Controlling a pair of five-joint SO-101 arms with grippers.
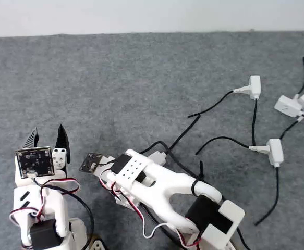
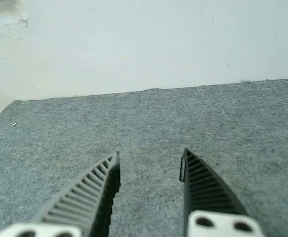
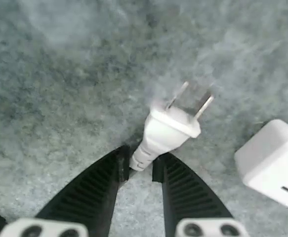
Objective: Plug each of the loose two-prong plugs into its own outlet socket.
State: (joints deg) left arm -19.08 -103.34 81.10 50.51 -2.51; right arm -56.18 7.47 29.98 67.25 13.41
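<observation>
My right gripper [image 3: 139, 160] is closing on the neck of a white two-prong plug [image 3: 171, 131]. The plug's prongs point away from the gripper, just above the grey mat. A white socket block [image 3: 274, 165] lies close beside the plug. My right arm [image 1: 141, 174] is folded low at the front middle, and its fingers are hidden under it. At the front left my left gripper [image 1: 48, 135] stands open, and nothing sits between its fingers [image 2: 99, 187]. Two white sockets with corded plugs [image 1: 253, 86] [image 1: 274, 151] lie at the right, and a pair of white blocks [image 1: 298, 105] lies farther right.
Black cords [image 1: 214, 107] loop across the grey mat [image 1: 115, 78] between the right arm and the sockets. A pale wall [image 2: 144, 39] borders the mat's far edge. The mat's left and back parts are bare.
</observation>
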